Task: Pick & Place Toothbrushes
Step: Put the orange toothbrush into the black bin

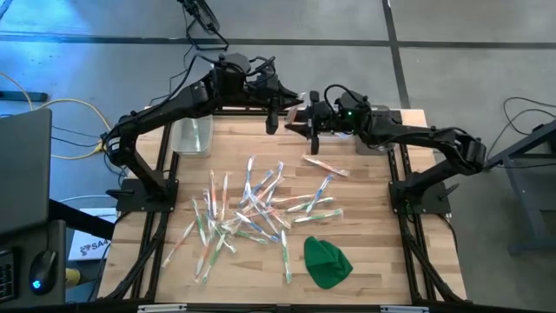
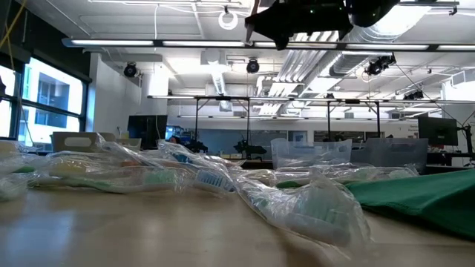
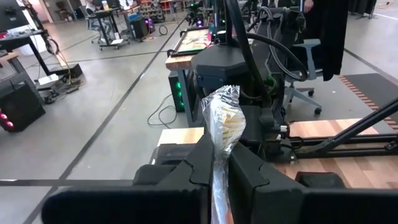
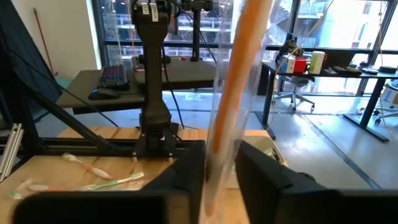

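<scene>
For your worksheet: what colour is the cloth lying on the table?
Green: the cloth shows best in the high view.

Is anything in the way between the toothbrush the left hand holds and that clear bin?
Nothing visible. The left hand grips a wrapped toothbrush in the air. The clear bin sits off to its side, apart from the toothbrush pile.

Wrapped toothbrush — one end cut off; bins — blurred.
</scene>
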Available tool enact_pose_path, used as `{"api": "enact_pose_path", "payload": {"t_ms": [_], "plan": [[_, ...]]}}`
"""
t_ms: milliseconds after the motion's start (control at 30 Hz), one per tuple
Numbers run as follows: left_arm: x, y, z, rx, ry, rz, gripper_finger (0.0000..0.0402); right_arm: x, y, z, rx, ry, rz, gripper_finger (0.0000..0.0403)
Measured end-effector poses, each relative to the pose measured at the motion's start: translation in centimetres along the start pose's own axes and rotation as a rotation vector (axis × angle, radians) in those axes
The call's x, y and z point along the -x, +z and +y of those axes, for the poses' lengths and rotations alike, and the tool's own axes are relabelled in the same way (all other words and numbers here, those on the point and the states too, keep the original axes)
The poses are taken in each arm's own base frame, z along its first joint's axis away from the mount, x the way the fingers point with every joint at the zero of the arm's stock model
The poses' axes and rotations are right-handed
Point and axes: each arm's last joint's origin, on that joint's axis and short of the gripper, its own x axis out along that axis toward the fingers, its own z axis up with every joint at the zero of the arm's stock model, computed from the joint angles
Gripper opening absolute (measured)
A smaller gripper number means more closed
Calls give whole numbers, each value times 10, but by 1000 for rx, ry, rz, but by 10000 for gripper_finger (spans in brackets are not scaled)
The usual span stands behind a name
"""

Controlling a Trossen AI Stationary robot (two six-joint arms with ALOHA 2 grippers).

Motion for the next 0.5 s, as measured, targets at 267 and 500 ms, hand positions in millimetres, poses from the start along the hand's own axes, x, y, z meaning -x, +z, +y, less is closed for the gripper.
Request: {"api": "enact_pose_path", "payload": {"t_ms": [267,500], "plan": [[0,0,0,16,0,0,24,0,0,0,0,-3,5,19],[0,0,0,17,5,2,27,0,-1,-1,-47,-69,8,19]]}}
